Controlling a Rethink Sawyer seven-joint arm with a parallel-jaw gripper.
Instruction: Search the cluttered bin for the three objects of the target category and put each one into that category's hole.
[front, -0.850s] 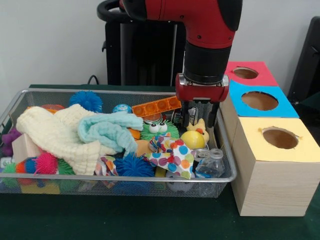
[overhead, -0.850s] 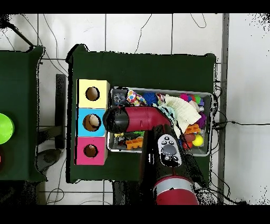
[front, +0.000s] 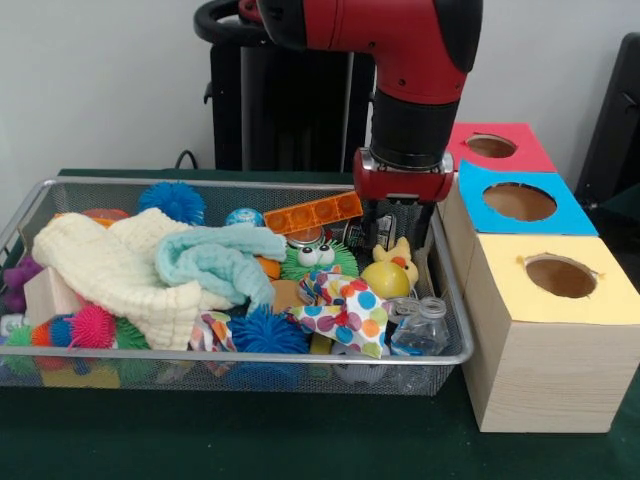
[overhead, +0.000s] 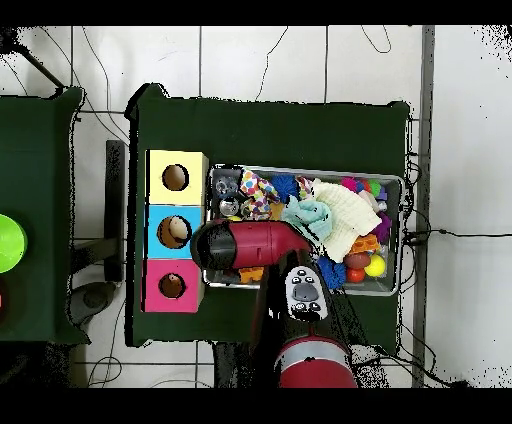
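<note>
Item — the wire-mesh bin (front: 30, 205): we are seeing it sitting on the green table (front: 250, 440), heaped with a cream cloth (front: 110, 265), a teal cloth (front: 215, 262), spiky rubber balls (front: 265, 330), an orange block (front: 312, 214), a polka-dot cloth (front: 345, 310) and a clear bottle (front: 420, 328). The cloths are lying over much of the pile, which is presumably why a search is needed at all.

Item — the yellow duck (front: 392, 272): we are finding it at the bin's 3 o'clock end in the front view, upright among the clutter, just beside the wall nearest the boxes. The brown-and-white figure we cannot pick out.

Item — the gripper (front: 398, 228): it is hanging directly above and just behind the duck, its dark fingers pointing down into the bin. They are wide apart; they are not visibly on the duck.

Item — three wooden boxes, topped red (front: 500, 150), blue (front: 520, 200) and yellow (front: 560, 280), standing touching in a row at the bin's 3 o'clock side — placed close, we are judging, so that each carry is short.

In the overhead view the arm (overhead: 245, 245) is covering the bin's end beside the boxes.
</note>
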